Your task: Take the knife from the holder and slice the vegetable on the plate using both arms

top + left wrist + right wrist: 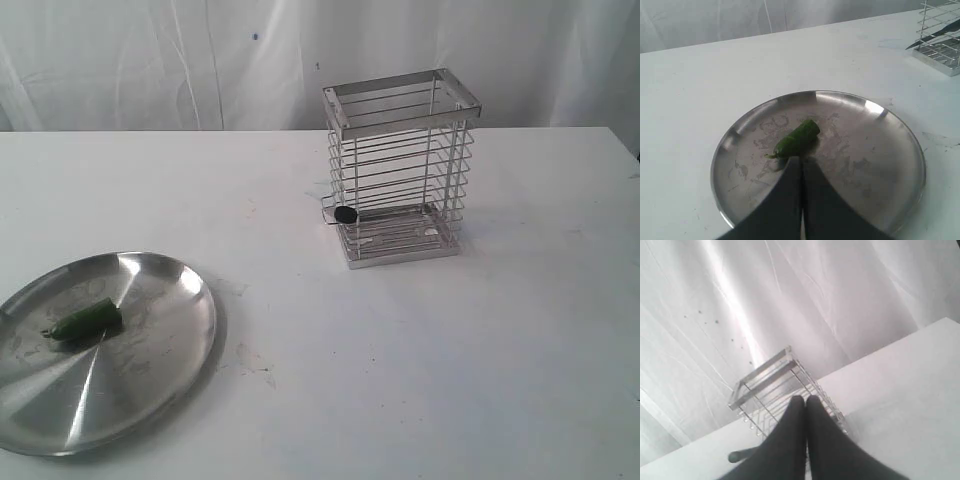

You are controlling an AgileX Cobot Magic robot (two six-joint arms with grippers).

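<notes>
Two tools, both closed and empty.
We see the left tool (801, 200) pressed together above the plate (890, 165) near the vegetable (797, 140); the right tool (806, 435) together, facing the holder (765, 377).

The dark green vegetable (85, 320) lies whole on the shiny steel plate (170, 370); well apart, the knife (344, 214) pokes its black handle out of the upright wire holder (400, 180)

Shiny scuffed steel plate (160, 330) at lower left; silver metal wire holder (400, 180) upper centre; matt white table (450, 350); creased white cloth backdrop (150, 60).
</notes>
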